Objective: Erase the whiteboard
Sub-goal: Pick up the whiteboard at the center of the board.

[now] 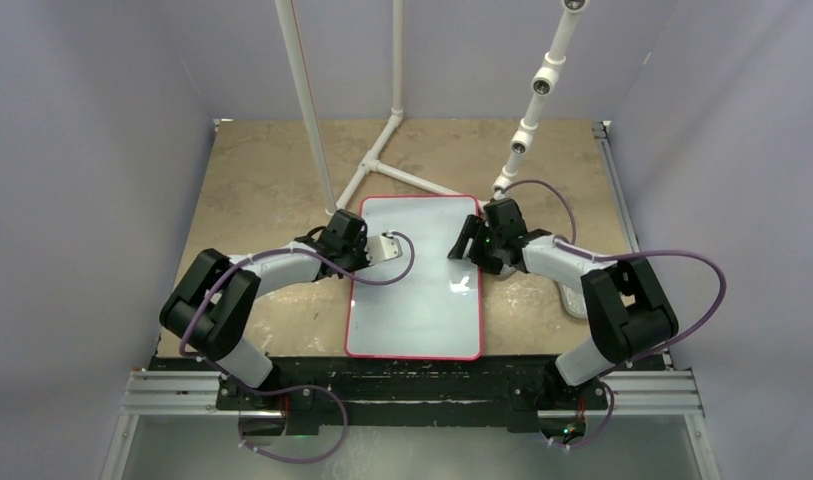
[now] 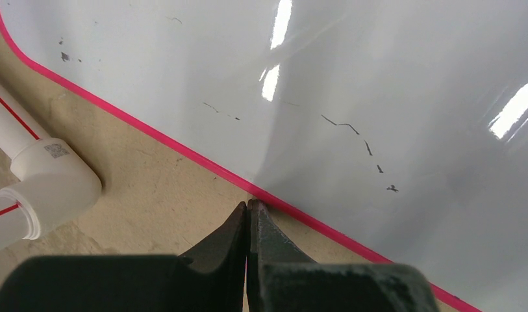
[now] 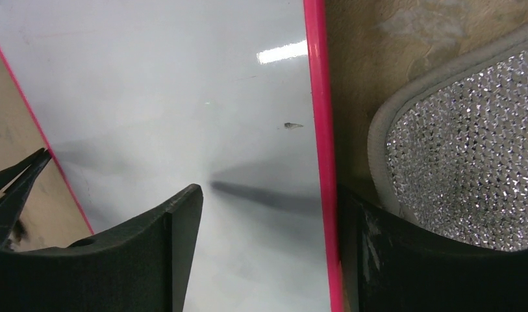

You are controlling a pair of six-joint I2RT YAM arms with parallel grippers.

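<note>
right tool (image 3: 272, 195) straddles whiteboard (image 3: 183, 97) edge

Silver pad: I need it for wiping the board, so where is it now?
Right wrist view: the silver pad lies on the table just right of the whiteboard, close beside its red edge.

The whiteboard (image 1: 412, 320) lies flat on the tan table (image 1: 262, 160) in the middle of the overhead view, its long sides running up and down the frame. It is a glossy white rectangle with a thin red border and rounded corners. Most of its face is clean, with bright patches of glare. In the left wrist view the whiteboard (image 2: 391, 71) shows a broken trail of thin black flecks right of centre and a few specks at upper left. In the right wrist view the whiteboard (image 3: 183, 91) carries one small dark speck near its red edge.
</note>
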